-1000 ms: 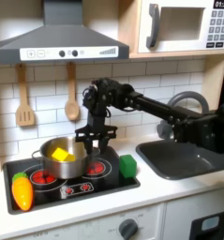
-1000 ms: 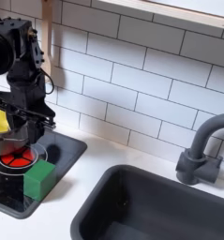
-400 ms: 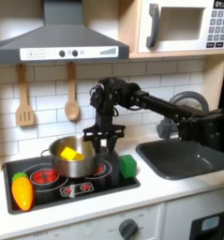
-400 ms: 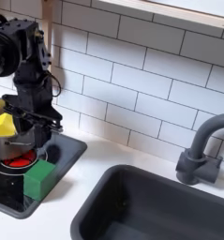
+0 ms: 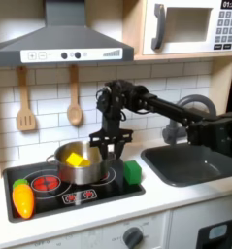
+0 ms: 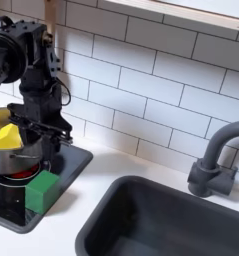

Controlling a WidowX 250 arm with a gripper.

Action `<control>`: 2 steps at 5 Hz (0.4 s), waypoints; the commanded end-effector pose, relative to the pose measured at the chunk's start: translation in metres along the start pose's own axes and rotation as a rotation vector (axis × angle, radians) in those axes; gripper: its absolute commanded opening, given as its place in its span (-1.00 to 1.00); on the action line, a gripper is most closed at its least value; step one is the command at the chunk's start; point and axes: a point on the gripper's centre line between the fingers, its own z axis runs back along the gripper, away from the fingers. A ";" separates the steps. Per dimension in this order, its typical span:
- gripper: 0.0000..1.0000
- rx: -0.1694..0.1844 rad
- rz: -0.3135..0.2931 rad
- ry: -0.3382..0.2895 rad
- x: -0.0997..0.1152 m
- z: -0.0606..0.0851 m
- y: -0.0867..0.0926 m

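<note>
So the gripper (image 5: pixel 107 142) has its jaws straddling the right rim of the silver pot (image 5: pixel 79 167), which sits on the toy stove (image 5: pixel 108 192) over the burners with a yellow block (image 5: pixel 75 158) inside. Green block (image 5: pixel 133 172) is just beside the pot, carrot (image 5: pixel 23 198) on the first exterior view's left.

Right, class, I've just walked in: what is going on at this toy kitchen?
A robot arm's gripper straddles the rim of a metal pot on the black toy stove; the pot has slid towards the first exterior view's right. A yellow block lies inside the pot. A green block and an orange carrot also sit on the stove, with the sink alongside.
</note>
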 end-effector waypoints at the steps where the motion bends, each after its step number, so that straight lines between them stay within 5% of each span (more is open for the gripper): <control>1: 1.00 0.015 0.046 -0.008 -0.005 0.007 0.004; 2: 1.00 0.029 0.061 -0.031 -0.005 0.021 0.004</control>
